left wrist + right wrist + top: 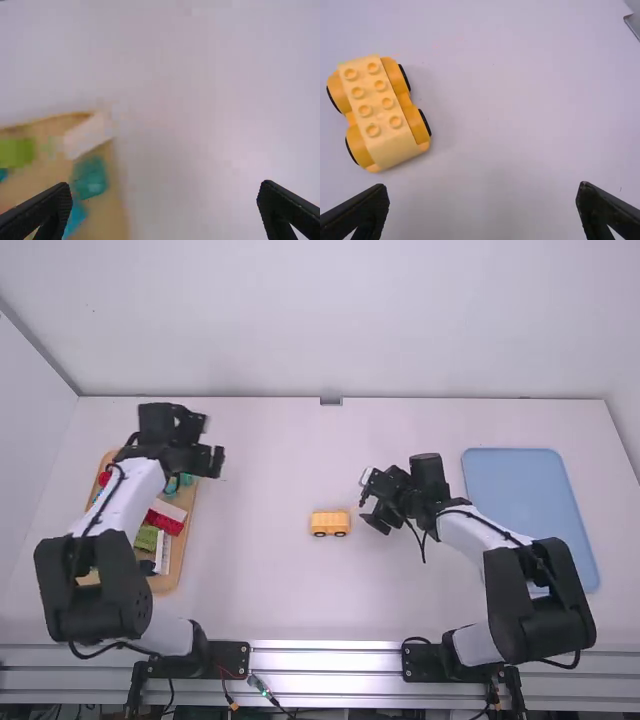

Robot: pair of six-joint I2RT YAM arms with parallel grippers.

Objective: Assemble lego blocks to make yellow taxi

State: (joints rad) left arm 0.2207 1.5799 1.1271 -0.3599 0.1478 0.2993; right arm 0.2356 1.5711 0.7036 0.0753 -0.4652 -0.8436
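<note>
1. Well, the yellow car (330, 524) stands upright on its black-rimmed wheels on the white table (270, 590), between the two arms and nearer the right one.
2. The right gripper (374, 516) is just beside the car, on its right in the high view, and not touching it. Its fingers are spread apart with nothing between them.
3. The car's pale yellow top block (381, 107) has two rows of four studs facing up.
4. The left gripper (211, 461) is well apart from the car, by the wooden tray (180, 555) of coloured blocks. Its fingers are parted too, holding nothing.
5. A blue tray (518, 490) lies beyond the right gripper, farther right.
</note>
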